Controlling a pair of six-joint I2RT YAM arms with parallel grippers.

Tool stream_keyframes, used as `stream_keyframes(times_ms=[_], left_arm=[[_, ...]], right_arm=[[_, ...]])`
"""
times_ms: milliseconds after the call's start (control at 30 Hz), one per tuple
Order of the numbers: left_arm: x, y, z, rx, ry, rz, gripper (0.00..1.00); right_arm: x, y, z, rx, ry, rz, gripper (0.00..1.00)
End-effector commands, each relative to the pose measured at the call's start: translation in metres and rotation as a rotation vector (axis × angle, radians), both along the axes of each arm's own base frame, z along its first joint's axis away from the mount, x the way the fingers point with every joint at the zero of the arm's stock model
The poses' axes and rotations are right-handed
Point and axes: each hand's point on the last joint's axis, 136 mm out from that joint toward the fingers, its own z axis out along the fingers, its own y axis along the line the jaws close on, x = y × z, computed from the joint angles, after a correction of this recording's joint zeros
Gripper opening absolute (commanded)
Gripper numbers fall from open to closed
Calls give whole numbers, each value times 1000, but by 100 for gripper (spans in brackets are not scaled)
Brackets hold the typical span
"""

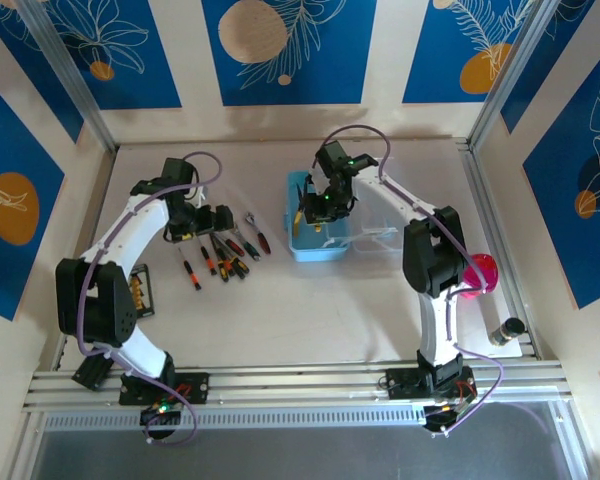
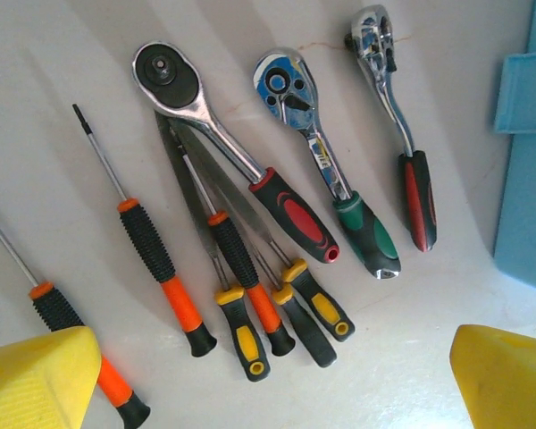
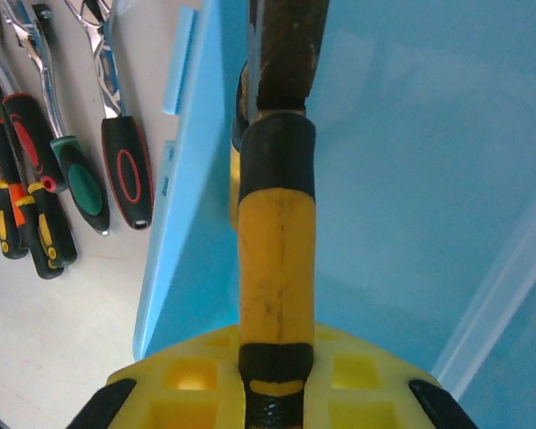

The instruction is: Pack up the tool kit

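A pale desk (image 1: 280,320) sits boxed in by blue leaf-print panels, and on its left half screwdrivers (image 2: 156,259) and ratchet wrenches (image 2: 223,143) lie side by side in a row. The left end effector (image 1: 217,221) hangs just above that row with its jaws spread wide, holding nothing. Near the middle, toward the far edge, the right end effector (image 1: 322,203) is clamped narrow on the yellow-handled pliers (image 3: 275,241), nose down over the open light-blue case (image 1: 310,252).
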Motion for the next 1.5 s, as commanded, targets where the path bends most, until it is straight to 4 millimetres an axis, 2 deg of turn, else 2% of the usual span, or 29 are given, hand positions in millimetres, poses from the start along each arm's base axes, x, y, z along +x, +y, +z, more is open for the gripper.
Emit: stream_keyframes(times_ms=[0,233,433,533,700,800,933,1033,1133,1167,1367,1467], left_arm=[[-1,6,-1,22,6,-3,100],[4,4,-2,15,7,-10,100],[1,3,-6,15,15,-12,100],[0,3,-7,15,16,-14,100],[0,3,-6,12,14,-16,100],[0,3,-7,12,15,-15,100],[-1,4,-7,18,16,-18,100],[-3,7,-10,35,29,-15,100],[-10,15,-17,77,55,-4,100],[-13,19,-20,99,70,4,100],[-29,37,-39,163,126,51,100],[-28,37,-47,167,135,61,100]], right_arm=[[13,10,16,27,-34,-28,0],[19,26,-1,24,2,-46,0],[20,35,-12,19,18,-47,6],[21,36,-13,18,17,-47,14],[22,35,-13,11,16,-48,36],[24,34,-9,4,7,-50,44],[27,33,-1,-5,-9,-48,52],[27,33,12,-12,-30,-37,64],[25,35,30,-24,-66,-13,84],[23,36,37,-25,-79,3,97],[11,33,77,-38,-167,57,99],[7,20,85,-85,-200,62,99]])
